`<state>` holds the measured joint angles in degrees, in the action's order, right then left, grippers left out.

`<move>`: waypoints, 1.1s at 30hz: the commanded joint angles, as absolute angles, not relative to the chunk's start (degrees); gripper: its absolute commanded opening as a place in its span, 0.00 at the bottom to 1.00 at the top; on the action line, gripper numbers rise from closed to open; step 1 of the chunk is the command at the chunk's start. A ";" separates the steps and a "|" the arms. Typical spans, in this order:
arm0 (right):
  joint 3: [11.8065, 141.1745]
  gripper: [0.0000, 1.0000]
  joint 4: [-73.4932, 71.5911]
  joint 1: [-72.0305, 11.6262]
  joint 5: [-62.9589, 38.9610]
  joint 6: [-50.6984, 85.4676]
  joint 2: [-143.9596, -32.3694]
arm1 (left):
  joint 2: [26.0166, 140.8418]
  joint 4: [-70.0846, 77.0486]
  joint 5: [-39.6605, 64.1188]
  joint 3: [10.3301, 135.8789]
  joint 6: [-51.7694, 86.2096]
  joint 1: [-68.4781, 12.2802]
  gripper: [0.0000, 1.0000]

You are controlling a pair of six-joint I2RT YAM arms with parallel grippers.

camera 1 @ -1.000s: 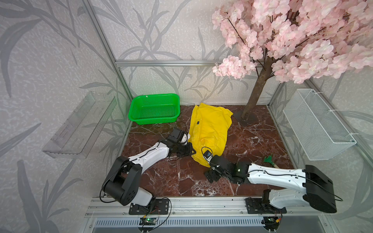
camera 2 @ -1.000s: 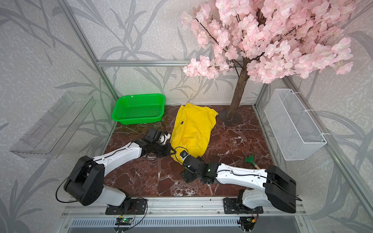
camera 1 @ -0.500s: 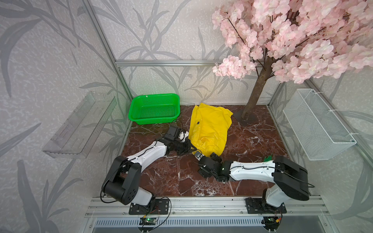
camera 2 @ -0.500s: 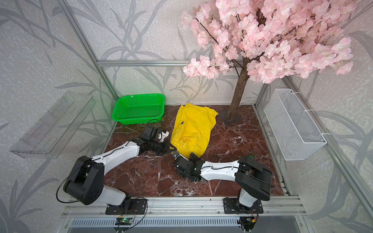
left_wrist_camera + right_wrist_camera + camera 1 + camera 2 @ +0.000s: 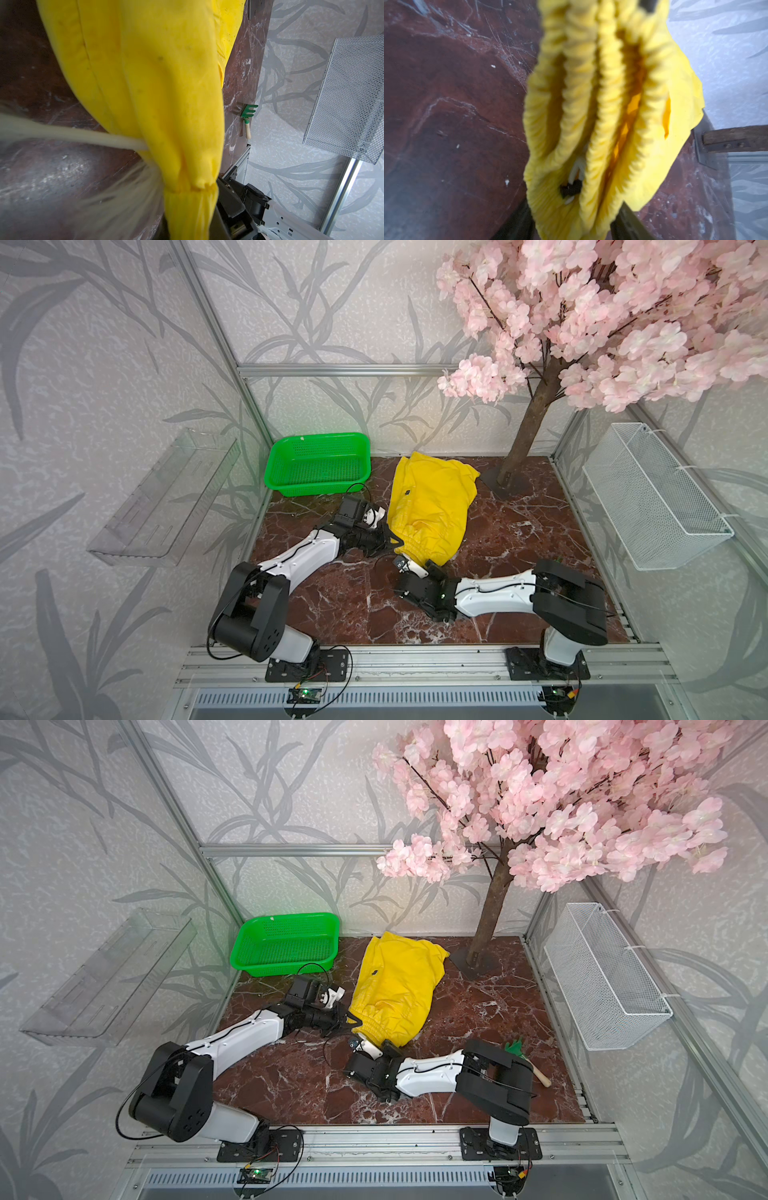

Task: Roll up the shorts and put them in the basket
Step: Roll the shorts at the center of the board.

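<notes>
Red marble tabletop (image 5: 519, 539); on it green basket (image 5: 316, 488); yellow shorts (image 5: 432, 497); tree base (image 5: 505, 487); small rake (image 5: 516, 1048).

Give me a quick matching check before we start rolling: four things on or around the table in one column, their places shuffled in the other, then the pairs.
Things
1. shorts
2. green basket
3. white wire basket
4. hand rake

Places
A. hung off the marble table, on the right side
B. table's right edge, toward the front
C. table's back-left corner
D. middle of the table, stretched front to back

Pairs: 1-D, 2-C, 3-A, 4-B
</notes>
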<state>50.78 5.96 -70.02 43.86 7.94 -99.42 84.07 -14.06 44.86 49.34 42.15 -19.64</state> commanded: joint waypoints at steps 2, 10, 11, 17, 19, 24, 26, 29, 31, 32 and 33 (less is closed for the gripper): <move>50.18 0.15 11.49 -69.85 41.66 6.64 -94.38 | 81.69 -18.19 44.36 47.94 37.23 -17.89 0.00; 53.20 0.00 21.91 -67.33 26.99 5.89 -91.00 | 80.77 -21.73 42.68 45.90 33.26 -16.79 0.00; 54.14 0.00 24.35 -66.67 23.73 5.98 -90.50 | 80.71 -23.36 41.49 45.97 32.00 -16.62 0.00; 58.27 0.00 35.80 -62.21 3.63 4.16 -88.85 | 78.68 -29.72 38.67 43.93 26.29 -15.09 0.00; 59.44 0.00 37.92 -60.12 -1.02 3.70 -89.86 | 78.32 -30.58 38.79 43.10 25.23 -14.70 0.00; 60.74 0.00 36.94 -52.44 -13.83 5.24 -93.45 | 79.48 -28.35 41.53 42.84 27.23 -13.89 0.00; 60.86 0.00 35.58 -48.44 -18.27 5.73 -94.42 | 79.88 -26.69 41.84 43.16 28.89 -13.60 0.00; 61.97 0.00 35.27 -44.62 -24.43 6.35 -96.71 | 80.49 -24.99 41.93 43.97 30.92 -13.27 0.21; 62.78 0.00 35.27 -42.91 -27.13 5.66 -98.85 | 80.07 -24.77 41.19 45.21 31.31 -13.27 0.32; 63.28 0.00 35.25 -42.23 -28.47 5.16 -100.10 | 79.54 -25.18 40.17 46.16 31.27 -13.23 0.39; 63.85 0.00 35.39 -41.65 -29.74 4.79 -101.16 | 79.16 -25.79 38.95 47.23 31.17 -13.18 0.50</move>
